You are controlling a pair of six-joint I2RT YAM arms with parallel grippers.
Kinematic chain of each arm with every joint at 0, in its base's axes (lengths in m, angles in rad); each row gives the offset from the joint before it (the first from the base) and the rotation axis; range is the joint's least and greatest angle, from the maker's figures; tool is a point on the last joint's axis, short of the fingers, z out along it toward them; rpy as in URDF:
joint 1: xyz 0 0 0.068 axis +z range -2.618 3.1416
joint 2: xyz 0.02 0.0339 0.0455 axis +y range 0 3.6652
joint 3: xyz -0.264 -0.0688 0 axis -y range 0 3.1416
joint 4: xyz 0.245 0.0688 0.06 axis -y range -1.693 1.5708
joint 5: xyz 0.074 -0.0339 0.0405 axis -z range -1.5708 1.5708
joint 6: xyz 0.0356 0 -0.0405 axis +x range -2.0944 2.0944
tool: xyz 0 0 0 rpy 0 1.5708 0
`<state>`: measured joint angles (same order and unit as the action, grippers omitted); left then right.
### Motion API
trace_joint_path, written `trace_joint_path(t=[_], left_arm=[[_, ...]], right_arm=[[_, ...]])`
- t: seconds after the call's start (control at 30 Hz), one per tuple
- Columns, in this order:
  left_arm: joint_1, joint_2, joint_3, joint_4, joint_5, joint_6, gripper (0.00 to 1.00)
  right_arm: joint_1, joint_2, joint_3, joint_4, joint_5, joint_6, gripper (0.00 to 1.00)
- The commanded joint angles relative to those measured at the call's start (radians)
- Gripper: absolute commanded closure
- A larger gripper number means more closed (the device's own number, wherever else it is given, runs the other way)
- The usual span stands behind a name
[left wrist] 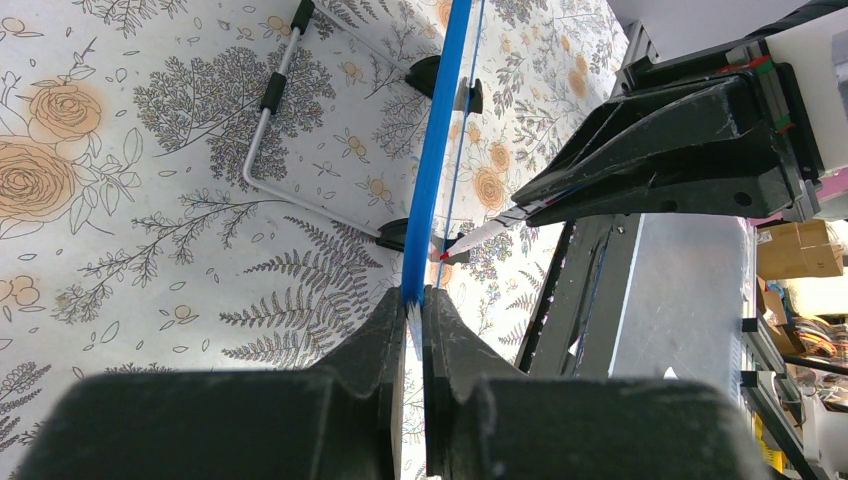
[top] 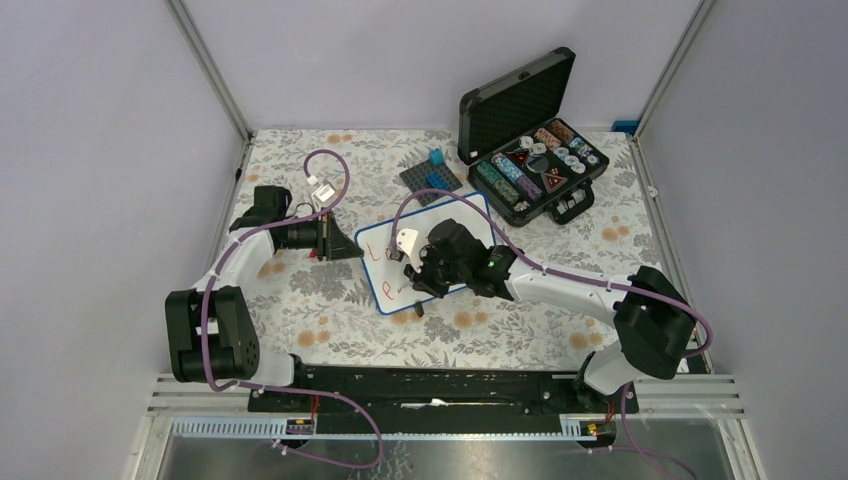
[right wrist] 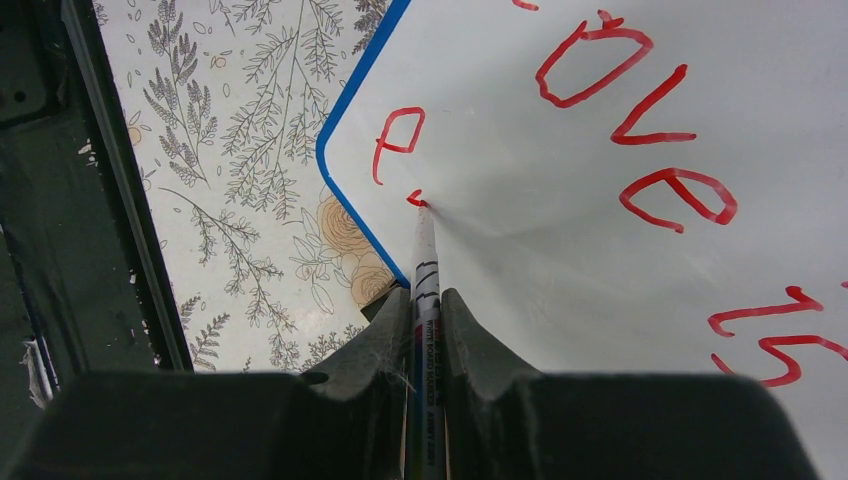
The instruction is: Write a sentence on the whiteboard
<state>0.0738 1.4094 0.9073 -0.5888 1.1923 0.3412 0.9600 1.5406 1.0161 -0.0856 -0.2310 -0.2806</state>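
The whiteboard, white with a thin blue frame, lies mid-table. My left gripper is shut on its left edge; in the left wrist view the blue frame runs edge-on between the jaws of that gripper. My right gripper is shut on a whiteboard marker, its red tip touching the board near the lower left corner. The sentence in red reads "Love is" on the first line, with an "e" and a small started stroke on the second. The right arm hides much of the text in the top view.
An open black case of small parts stands at the back right. A grey studded baseplate with a blue brick lies behind the board. The board's folded metal stand shows underneath in the left wrist view. Walls enclose the table.
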Motion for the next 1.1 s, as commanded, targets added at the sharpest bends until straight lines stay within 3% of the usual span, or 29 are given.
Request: trace_joint_path(t=[0.0,1.07], left_arm=[[-0.006,-0.013,0.018,0.004,-0.003,0.024,1.0],[-0.006,-0.013,0.019,0.004,-0.002,0.024,1.0]], right_arm=[[-0.001,-0.026,0.041,0.009,-0.015,-0.008,1.0],[-0.044,-0.054,0.04,0.008,0.035,0.006,1.0]])
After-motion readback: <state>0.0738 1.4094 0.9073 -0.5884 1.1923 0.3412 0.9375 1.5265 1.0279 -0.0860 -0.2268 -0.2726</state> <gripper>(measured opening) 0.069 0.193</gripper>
